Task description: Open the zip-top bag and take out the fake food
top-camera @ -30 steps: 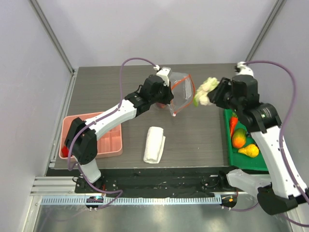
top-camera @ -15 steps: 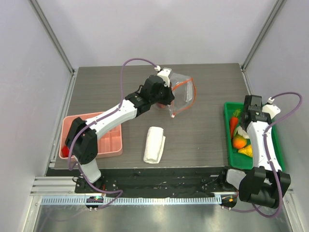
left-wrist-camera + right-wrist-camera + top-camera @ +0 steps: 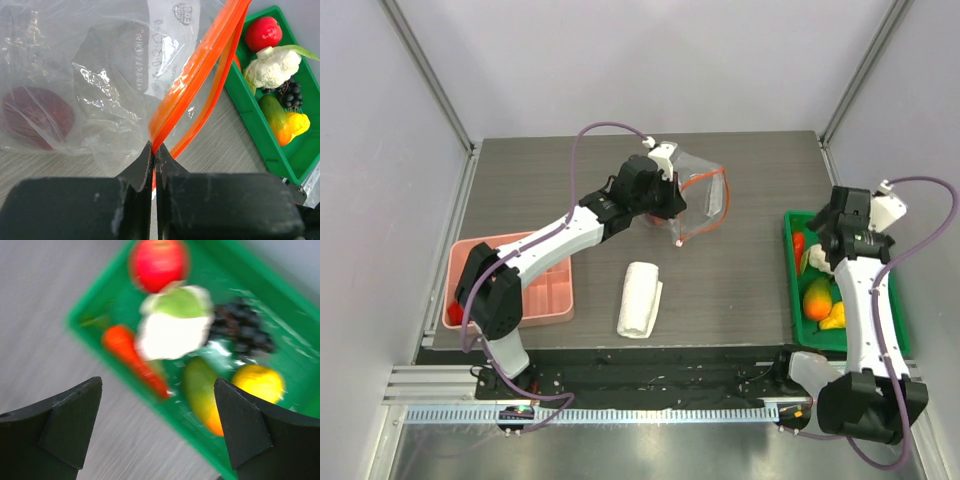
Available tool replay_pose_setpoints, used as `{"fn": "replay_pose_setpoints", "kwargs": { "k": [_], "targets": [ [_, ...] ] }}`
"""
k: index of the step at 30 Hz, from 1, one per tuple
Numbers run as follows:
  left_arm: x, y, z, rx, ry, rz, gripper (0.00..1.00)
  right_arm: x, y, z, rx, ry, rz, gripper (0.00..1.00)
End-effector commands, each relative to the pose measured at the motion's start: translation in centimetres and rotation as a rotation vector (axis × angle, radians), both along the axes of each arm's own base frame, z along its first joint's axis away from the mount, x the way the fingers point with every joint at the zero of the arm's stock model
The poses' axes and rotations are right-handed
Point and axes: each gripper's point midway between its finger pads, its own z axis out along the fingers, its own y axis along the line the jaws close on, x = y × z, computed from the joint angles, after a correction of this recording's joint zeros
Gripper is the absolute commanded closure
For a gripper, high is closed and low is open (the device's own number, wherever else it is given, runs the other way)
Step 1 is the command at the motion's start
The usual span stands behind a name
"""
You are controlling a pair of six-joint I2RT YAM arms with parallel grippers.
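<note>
The clear zip-top bag [image 3: 698,196] hangs at the table's back centre. My left gripper [image 3: 672,207] is shut on its orange zip strip [image 3: 195,85], and the mouth gapes. One dark red piece of fake food [image 3: 37,117] lies inside the bag. At the right edge a green tray [image 3: 791,290] holds more fake food: red apple [image 3: 157,262], cauliflower [image 3: 175,330], carrot [image 3: 131,357], dark grapes [image 3: 242,337], mango [image 3: 202,395] and a yellow piece [image 3: 260,382]. My right gripper [image 3: 157,381] hovers open over that tray's far end, holding nothing.
A pink compartment tray [image 3: 535,290] sits at the front left with a small red piece at its left edge. A folded white cloth [image 3: 640,298] lies front centre. Grey walls close in the table on three sides.
My right arm carried the cauliflower from beside the bag over to the green tray and opened, leaving it there. The left gripper kept its hold on the zip strip.
</note>
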Motion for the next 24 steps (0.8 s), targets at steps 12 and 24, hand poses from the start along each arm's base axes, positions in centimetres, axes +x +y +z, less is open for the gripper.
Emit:
{"fn": "replay_pose_setpoints", "kwargs": {
  "k": [12, 24],
  "targets": [
    [-2.4, -2.2, 3.5, -0.104, -0.014, -0.09, 1.0, 6.4, 29.5, 4.9, 0.367, -0.267, 1.049, 0.79],
    [-4.7, -3.3, 3.9, -0.117, -0.003, -0.143, 1.0, 11.1, 29.3, 2.2, 0.332, -0.262, 0.887, 0.99]
  ]
}}
